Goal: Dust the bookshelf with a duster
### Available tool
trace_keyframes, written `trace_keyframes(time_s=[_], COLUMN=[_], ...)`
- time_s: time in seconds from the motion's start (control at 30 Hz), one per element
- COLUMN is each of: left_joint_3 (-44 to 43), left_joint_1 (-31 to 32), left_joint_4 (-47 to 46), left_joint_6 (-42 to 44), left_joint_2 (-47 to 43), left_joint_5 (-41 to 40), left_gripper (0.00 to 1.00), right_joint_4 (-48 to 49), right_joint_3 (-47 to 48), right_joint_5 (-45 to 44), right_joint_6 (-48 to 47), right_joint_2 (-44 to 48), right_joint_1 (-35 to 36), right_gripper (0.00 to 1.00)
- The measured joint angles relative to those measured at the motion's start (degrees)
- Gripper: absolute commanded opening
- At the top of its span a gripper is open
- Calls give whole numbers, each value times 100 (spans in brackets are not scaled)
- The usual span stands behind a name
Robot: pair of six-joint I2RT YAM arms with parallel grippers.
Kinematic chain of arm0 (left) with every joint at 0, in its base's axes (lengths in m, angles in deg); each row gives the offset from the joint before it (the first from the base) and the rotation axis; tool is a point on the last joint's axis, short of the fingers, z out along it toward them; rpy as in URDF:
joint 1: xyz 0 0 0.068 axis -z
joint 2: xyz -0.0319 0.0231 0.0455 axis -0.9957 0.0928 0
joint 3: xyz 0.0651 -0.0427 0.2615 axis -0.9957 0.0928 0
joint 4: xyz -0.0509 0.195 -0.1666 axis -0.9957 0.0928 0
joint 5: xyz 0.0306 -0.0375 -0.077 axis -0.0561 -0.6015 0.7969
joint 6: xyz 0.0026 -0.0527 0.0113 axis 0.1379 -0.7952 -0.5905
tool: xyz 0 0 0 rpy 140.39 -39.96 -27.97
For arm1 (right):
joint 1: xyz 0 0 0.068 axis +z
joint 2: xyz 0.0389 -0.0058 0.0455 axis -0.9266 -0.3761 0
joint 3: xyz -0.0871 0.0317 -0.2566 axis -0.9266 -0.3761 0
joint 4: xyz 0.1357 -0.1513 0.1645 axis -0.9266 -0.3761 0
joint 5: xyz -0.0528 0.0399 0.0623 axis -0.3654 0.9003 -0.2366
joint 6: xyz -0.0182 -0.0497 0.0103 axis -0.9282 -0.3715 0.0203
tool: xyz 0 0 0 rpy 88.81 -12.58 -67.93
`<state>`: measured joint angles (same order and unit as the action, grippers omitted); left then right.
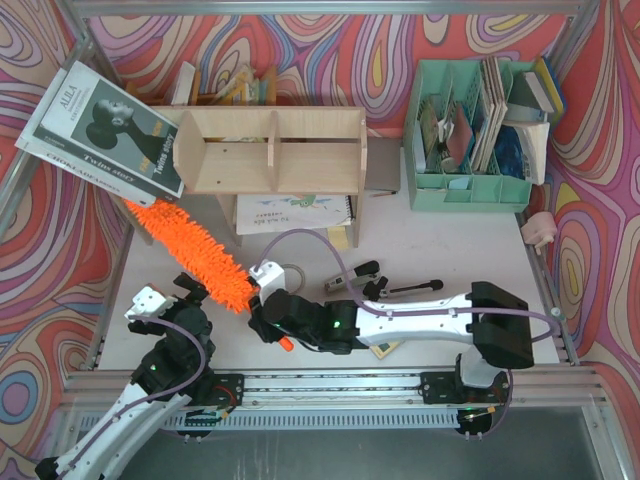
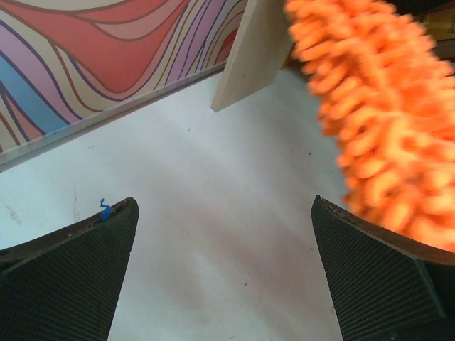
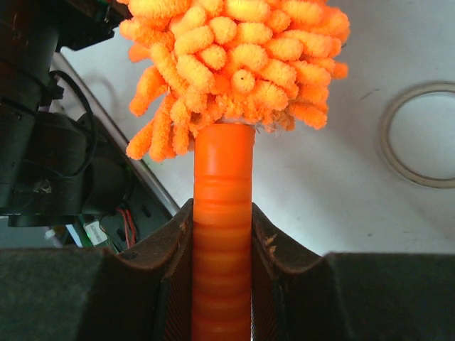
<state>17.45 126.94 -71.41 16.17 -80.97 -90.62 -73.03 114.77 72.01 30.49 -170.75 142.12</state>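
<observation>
Right end effector (image 3: 222,217) clamps the duster (image 1: 190,250) handle; left end effector (image 2: 225,201) gapes wide, empty. Sweep the upper-centre bookshelf (image 1: 270,150) lightly.

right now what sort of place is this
Likely a staged robot test cell, not a real room: swirl-printed backdrop walls, an aluminium frame, and a plywood bookshelf and mint-green file organizer on a white table.

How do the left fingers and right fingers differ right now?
The left fingers stand wide open and empty; the right fingers are shut on the handle of the duster. The left fingers point at bare table beside the fluffy head; the right fingers sit just below that head. Both pairs are black with textured pads.
</observation>
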Motion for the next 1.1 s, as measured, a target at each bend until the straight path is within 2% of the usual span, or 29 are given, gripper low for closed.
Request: trace_keyframes(time_s=[0.47,0.77,1.1], left_joint_3=[0,2,26], left_joint_1=[-4,-4,-4], left_joint_4=[2,0,-9], left_joint_6=[0,2,26], left_joint_2=[-2,-2,-2], left_joint_5=[0,0,0], left_gripper=[99,99,98], right_joint_4=[-715,-717,-566], right_joint_3=[245,243,236], right_joint_5=[750,789,723], right_joint_6=[94,-116,-258], right_joint_2=[-721,-688,-170], right_joint_1=[-306,-297,-304], right_gripper=[0,0,0])
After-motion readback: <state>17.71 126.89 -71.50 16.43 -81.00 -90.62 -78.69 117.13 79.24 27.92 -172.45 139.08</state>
